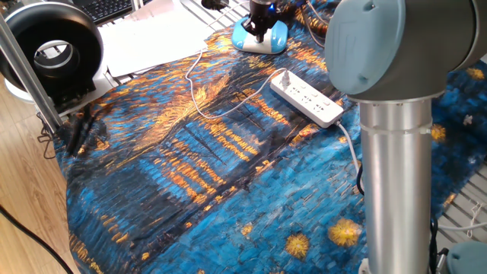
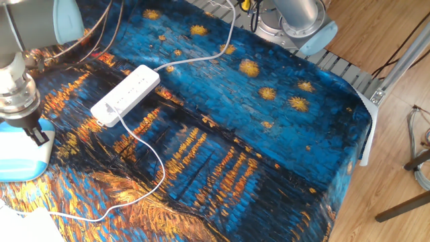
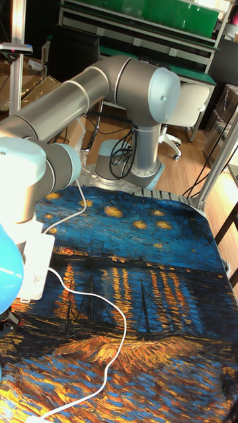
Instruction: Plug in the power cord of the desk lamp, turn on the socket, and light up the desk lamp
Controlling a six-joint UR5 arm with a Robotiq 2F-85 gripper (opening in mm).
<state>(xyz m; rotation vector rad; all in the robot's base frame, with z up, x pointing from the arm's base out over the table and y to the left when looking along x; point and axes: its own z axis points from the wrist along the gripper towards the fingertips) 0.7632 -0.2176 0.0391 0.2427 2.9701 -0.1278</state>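
Note:
The desk lamp's blue and white base (image 1: 266, 39) stands at the far edge of the painted cloth, also seen in the other fixed view (image 2: 20, 158). My gripper (image 1: 259, 27) points down onto the base, fingers together, holding nothing; it shows at the left edge too (image 2: 35, 133). The socket (image 1: 307, 97) lies just right of the lamp (image 2: 126, 94) (image 3: 36, 264). The power cord (image 2: 151, 168) runs thin and white in a loop across the cloth (image 1: 199, 99) (image 3: 99, 310). Its plug (image 1: 283, 77) sits in the strip's end outlet (image 2: 107, 108).
A thick grey strip cable (image 2: 195, 59) leads off the table's far side. White papers (image 1: 148, 34) and a black round fan (image 1: 53, 53) sit beside the lamp. My arm's grey column (image 1: 396, 167) blocks the right foreground. A metal post (image 2: 386, 84) stands at the table corner.

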